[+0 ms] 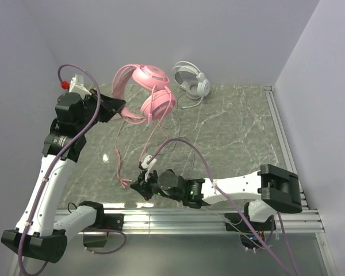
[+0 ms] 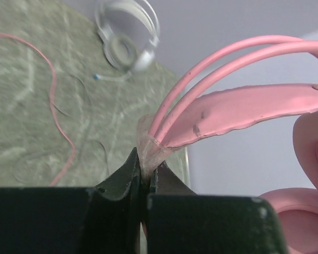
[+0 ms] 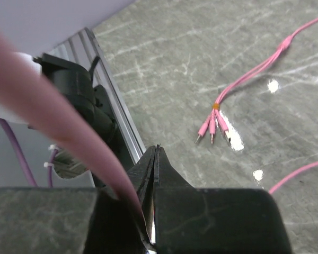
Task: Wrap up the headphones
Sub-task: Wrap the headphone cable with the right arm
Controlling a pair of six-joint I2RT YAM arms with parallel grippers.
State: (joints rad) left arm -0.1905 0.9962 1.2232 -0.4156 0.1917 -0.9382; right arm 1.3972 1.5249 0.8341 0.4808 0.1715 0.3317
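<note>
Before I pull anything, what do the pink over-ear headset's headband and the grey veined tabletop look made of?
Pink over-ear headset headband: two smooth thin rods, probably plastic-coated wire, above a flat matte strap, soft-looking, perhaps silicone or leatherette. Grey veined tabletop: marble look with glossy glints; real stone or printed laminate, cannot tell.

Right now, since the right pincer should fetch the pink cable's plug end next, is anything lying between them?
Nothing visible does. Only bare table lies between the shut right pincer and the plugs of the pink cable. The white headphones sit far back, off that path.
</note>
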